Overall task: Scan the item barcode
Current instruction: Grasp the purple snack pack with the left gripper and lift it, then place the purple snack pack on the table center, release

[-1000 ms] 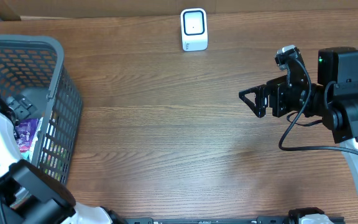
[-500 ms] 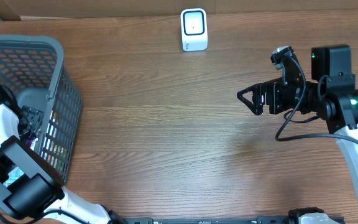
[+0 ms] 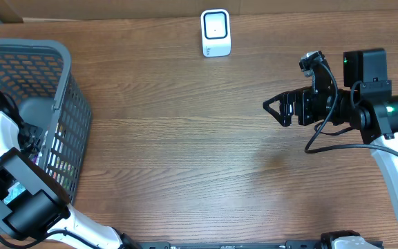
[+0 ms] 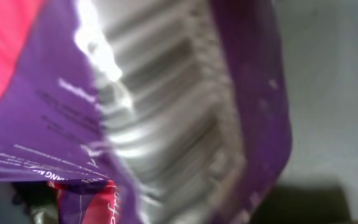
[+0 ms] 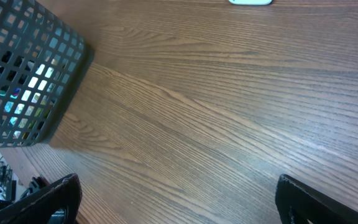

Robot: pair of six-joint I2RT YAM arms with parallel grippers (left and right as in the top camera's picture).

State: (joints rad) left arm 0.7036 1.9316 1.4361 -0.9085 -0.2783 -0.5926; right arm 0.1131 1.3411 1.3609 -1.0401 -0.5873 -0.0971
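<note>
**Item: purple packet** (image 4: 166,112). Foil, with a silver crimped seal and a red panel. It lies inside the grey basket (image 3: 61,62) at the left end of the bench (image 3: 185,159). In the left wrist view it fills most of the frame, pressed close and blurred. No barcode can be made out on the side that shows.

**Left hand** (image 3: 33,142). Sunk in the basket. Change noted: it stood wide a moment ago and is now closed tight. Its fingers are out of sight behind the packet, but they have a grip on the foil. With the packet this close, a pinch on its edge seems likely.

**Right hand** (image 3: 271,112). It hovers over the right side of the bench, fingers spread wide, holding nothing. It has barely moved over the last second.

**Scanner** (image 3: 215,32). Small white unit, upright at the far edge of the bench, well apart from the basket.

**Meaning for the task.** The closing marks the pick-up step, and the scan itself is not yet begun. If the grip holds, the packet has to come up out of the basket and cross to the scanner with its barcode turned toward it. Slick foil may slip.
</note>
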